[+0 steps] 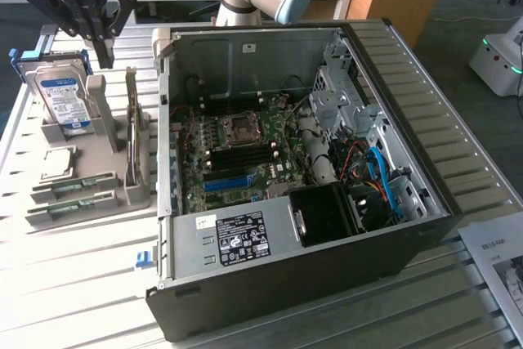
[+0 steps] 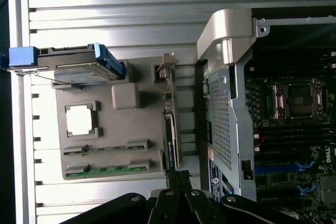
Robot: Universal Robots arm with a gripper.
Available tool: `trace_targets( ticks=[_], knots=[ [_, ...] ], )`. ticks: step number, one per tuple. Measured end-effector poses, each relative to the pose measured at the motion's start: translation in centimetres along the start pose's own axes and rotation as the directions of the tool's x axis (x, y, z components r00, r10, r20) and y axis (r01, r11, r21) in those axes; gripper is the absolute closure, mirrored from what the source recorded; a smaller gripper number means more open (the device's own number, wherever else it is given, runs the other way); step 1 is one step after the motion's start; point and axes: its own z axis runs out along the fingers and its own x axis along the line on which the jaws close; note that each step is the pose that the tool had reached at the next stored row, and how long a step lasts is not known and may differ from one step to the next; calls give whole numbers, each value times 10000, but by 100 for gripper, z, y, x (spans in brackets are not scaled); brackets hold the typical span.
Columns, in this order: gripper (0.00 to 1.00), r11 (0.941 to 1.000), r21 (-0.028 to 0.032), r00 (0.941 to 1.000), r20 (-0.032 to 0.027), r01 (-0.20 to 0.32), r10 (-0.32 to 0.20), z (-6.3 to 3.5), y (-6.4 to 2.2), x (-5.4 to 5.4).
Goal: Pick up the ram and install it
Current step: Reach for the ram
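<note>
Two green ram sticks [image 1: 76,185] [image 1: 67,209] lie side by side in slots of a grey holder [image 1: 136,194] on the exterior view's left. I cannot tell which of the two is the task's ram. The wrist view has the same sticks [image 2: 106,148] [image 2: 107,170] in the holder [image 2: 131,127]. My gripper [image 1: 105,56] hangs high above the holder's far end, near the hard drive, well away from the sticks. Its fingers are shut together with nothing between them. The closed fingertips [image 2: 178,176] point down beside the holder. The open computer case [image 1: 425,239] shows the motherboard's dark memory slots [image 1: 239,155].
A blue-labelled hard drive [image 1: 65,102] stands upright in the holder. A processor chip [image 1: 52,163] lies flat beside the sticks, and a card [image 1: 132,132] stands on edge next to the case wall. A paper sheet [image 1: 498,263] lies at the exterior view's right on the slatted table.
</note>
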Motion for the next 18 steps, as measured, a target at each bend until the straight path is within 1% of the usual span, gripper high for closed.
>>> trace_targets(
  ticks=[14, 18],
  knots=[
    [90, 10000, 2, 10000, -25, -2, 2, 1, -12, 156],
    [90, 10000, 3, 10000, -36, -2, 2, 1, -16, 217]
  ],
)
